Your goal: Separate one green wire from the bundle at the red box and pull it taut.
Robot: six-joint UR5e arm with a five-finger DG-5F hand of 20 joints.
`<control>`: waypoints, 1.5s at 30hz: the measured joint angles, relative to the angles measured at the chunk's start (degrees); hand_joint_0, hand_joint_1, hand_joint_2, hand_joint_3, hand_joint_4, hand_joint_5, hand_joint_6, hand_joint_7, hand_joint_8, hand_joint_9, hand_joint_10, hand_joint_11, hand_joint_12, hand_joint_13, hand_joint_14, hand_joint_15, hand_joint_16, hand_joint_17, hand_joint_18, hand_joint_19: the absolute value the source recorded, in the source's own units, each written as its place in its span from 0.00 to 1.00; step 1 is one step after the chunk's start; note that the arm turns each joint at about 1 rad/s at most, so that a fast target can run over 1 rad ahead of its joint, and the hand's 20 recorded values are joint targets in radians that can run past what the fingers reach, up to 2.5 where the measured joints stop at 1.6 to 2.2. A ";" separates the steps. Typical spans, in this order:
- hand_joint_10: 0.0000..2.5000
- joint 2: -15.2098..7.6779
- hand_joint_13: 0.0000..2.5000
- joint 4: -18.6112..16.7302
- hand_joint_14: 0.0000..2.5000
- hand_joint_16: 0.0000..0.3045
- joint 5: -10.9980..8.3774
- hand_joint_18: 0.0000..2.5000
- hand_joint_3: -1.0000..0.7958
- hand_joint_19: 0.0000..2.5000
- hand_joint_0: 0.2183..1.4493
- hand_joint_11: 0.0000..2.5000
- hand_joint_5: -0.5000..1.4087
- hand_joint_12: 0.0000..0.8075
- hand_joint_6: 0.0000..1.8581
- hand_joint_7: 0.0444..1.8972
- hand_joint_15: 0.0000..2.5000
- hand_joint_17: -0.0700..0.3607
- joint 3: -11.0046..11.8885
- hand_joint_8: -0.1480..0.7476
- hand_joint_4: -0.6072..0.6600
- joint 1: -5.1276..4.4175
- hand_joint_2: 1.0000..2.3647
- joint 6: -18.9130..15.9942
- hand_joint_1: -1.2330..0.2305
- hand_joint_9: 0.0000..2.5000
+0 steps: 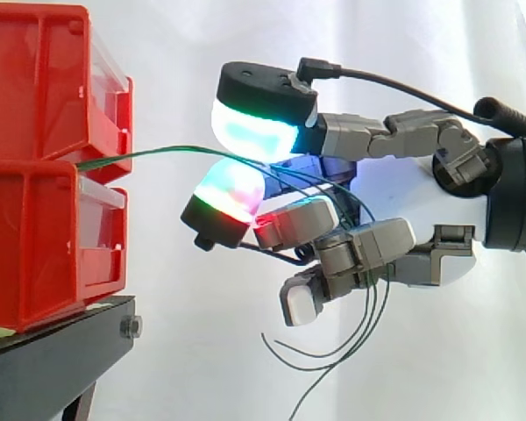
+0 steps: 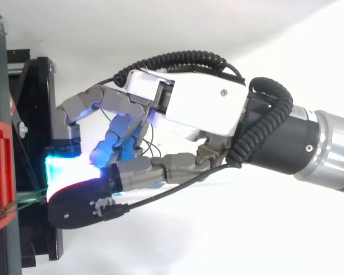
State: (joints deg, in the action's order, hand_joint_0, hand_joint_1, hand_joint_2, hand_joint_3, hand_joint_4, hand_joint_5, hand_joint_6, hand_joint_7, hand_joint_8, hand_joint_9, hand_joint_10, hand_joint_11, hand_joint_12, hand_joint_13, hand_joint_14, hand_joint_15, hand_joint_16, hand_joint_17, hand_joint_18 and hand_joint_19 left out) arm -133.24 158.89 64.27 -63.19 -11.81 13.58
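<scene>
– Green wire: what was the count at this entry?
– You had at least two strands running from the red bins to the hand. They left the stack where the upper bin sat on the lower bin and rose in a shallow arc, not a straight line. At least three loose strands hung in slack loops under the hand; I could not count them more closely. Bins: two. Stands: one.

– And the hand's state?
– The upper pad, glowing cyan-green, and the lower pad, glowing red and green, were closed together with those strands between them. The other fingers were curled below.

– What about the surface and the room?
– The bins stood stacked on a black stand with one bolt in its edge. A white curtain hung behind everything.

– Any notes on materials?
– The bins were glossy red plastic with clear fronts. The wires were thin and springy-looking. The pads were rounded and translucent with black caps, on blocky grey finger segments, and the stand was matte.
</scene>
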 measured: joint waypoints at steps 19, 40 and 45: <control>0.00 0.00 0.59 -0.08 0.07 0.18 -0.12 0.41 0.35 0.24 0.36 0.65 0.16 0.43 0.48 0.58 0.64 0.45 0.00 0.51 0.60 0.00 0.01 0.06 0.25 0.47; 0.00 0.00 0.59 -0.08 0.08 0.19 -0.20 0.41 0.28 0.25 0.24 0.63 0.16 0.47 0.47 0.56 0.62 0.46 0.00 0.54 0.64 0.01 0.00 0.15 0.41 0.48; 0.00 0.00 0.59 -0.08 0.05 0.18 -0.18 0.40 0.30 0.26 0.29 0.62 0.17 0.44 0.46 0.58 0.63 0.45 0.00 0.52 0.63 0.02 0.00 0.13 0.45 0.48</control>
State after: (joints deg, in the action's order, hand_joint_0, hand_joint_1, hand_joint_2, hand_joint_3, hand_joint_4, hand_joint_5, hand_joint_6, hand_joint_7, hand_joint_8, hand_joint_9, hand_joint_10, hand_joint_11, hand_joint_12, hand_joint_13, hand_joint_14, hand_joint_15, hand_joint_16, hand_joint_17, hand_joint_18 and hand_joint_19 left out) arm -133.24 158.82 64.09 -63.19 -11.79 13.71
